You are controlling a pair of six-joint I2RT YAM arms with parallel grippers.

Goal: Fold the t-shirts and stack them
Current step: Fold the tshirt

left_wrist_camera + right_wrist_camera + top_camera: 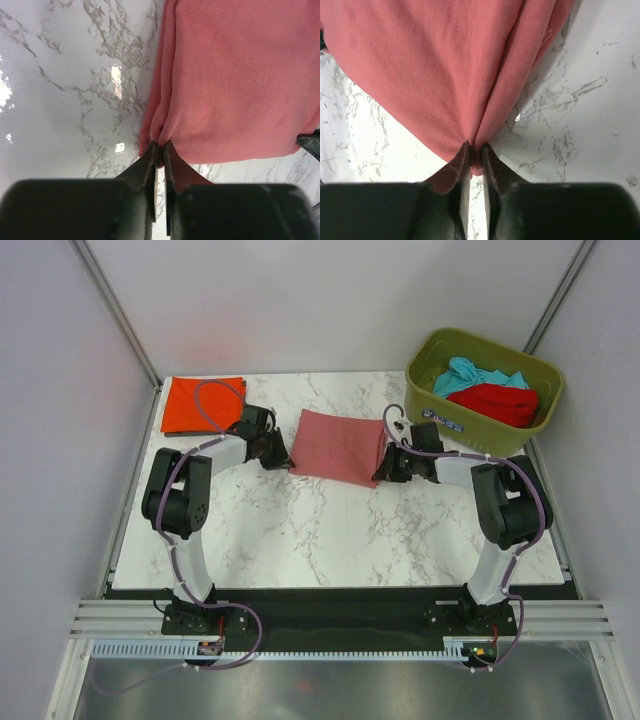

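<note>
A folded dusty pink t-shirt (340, 446) lies mid-table between both arms. My left gripper (278, 455) is at its left near corner, and in the left wrist view the gripper (160, 148) is shut on a pinch of the pink cloth (235, 80). My right gripper (384, 472) is at the shirt's right near corner, where it (475, 148) pinches a bunched fold of the same pink t-shirt (430, 65). A folded orange-red t-shirt (203, 405) lies flat at the back left of the table. Teal (468, 375) and red (502, 402) t-shirts lie crumpled in the bin.
The olive-green plastic bin (440, 418) stands at the back right corner, just behind my right arm. White walls and metal posts close in the marble table (330, 530) on three sides.
</note>
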